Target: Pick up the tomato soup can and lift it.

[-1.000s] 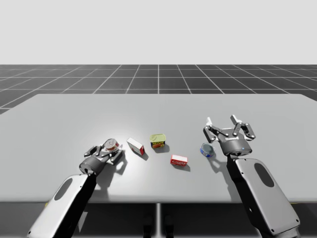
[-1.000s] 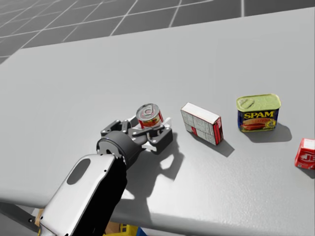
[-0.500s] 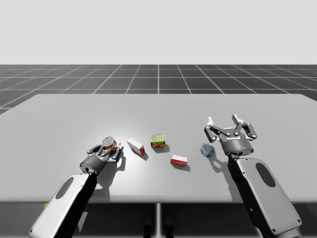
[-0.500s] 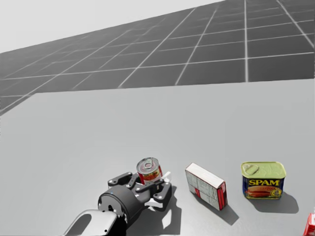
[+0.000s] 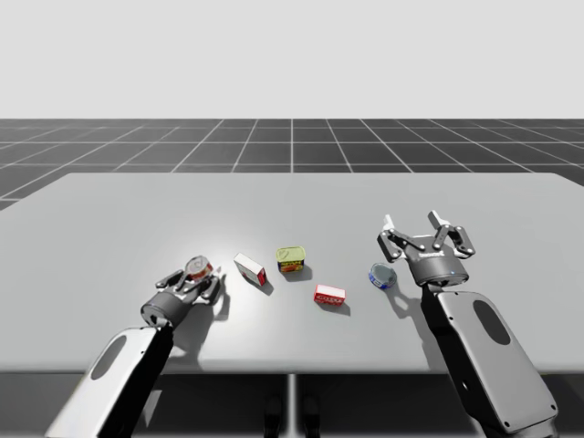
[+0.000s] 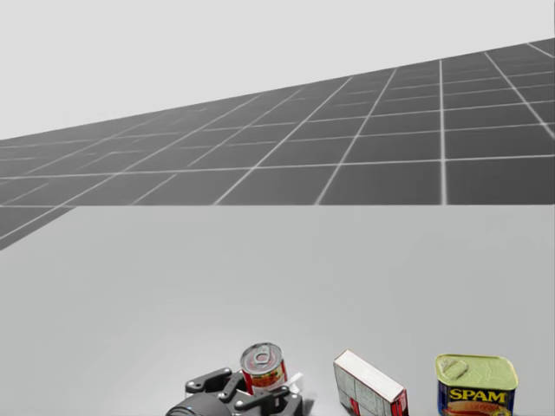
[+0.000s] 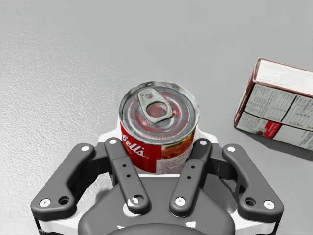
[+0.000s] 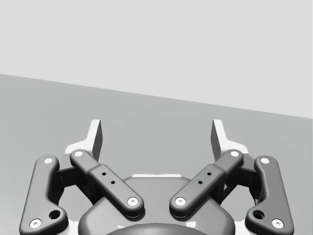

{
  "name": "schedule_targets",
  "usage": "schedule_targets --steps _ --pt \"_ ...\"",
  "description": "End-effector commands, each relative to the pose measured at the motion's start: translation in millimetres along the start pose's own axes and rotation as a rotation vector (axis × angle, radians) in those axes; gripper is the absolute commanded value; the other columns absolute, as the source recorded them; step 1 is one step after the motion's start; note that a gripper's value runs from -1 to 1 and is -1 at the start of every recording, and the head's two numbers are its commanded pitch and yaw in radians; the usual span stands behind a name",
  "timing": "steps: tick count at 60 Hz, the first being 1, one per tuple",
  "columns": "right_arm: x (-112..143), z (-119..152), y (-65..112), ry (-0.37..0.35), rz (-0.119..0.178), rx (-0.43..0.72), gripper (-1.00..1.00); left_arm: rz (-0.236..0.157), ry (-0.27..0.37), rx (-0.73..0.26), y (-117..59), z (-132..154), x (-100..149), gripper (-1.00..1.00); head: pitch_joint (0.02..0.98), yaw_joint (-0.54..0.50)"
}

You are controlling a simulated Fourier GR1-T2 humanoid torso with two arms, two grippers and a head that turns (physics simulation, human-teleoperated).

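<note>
Beside soup can (image 7: 159, 127), white box (image 7: 281, 110)

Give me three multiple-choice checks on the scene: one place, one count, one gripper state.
1. Which thing lies closest to the tomato soup can? A the blue flat can; B the white and red box; C the small red box.
2. How many things lie on the table, not counting that can? A two; B six; C four.
3. My right gripper is: A open, empty; B shut on the blue flat can; C shut on the small red box.
Answers: 1 B, it lies just beside the can. 2 C, two boxes, the yellow-topped tin, the blue flat can. 3 A, its fingers stand apart, nothing between.
</note>
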Motion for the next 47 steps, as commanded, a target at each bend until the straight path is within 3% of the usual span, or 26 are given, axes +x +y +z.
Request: schedule_targets --steps 1,14,32,44,45,47 --pt "-0.3 -0.4 -0.2 0.0 0.0 0.002 -1.0 -0.03 -0.035 -0.131 -9.6 10.4 26.3 1.0 0.455 0.39" --pt "-0.6 -0.7 -0.4 0.002 0.0 0.008 -1.0 -0.052 -0.093 -0.144 -13.4 26.1 66.5 1.0 0.453 0.39" --pt "-0.9 -1.6 -1.0 -0.006 0.012 0.009 -1.0 -0.12 -0.195 -0.142 -18.9 48.2 121.0 1.0 0.437 0.38" --pt "-0.8 -0.9 -0.3 -0.004 0.027 0.011 -1.0 -0.168 -0.292 -0.134 -24.8 63.6 168.7 1.0 0.436 0.38" --pt "-1.0 0.3 0.5 -0.018 0.044 0.016 -1.0 -0.171 -0.304 -0.136 -26.1 66.0 174.3 1.0 0.436 0.38" --pt "-0.8 0.6 0.4 -0.012 0.048 0.033 -1.0 -0.18 -0.326 -0.136 -28.0 69.4 182.3 1.0 0.436 0.38"
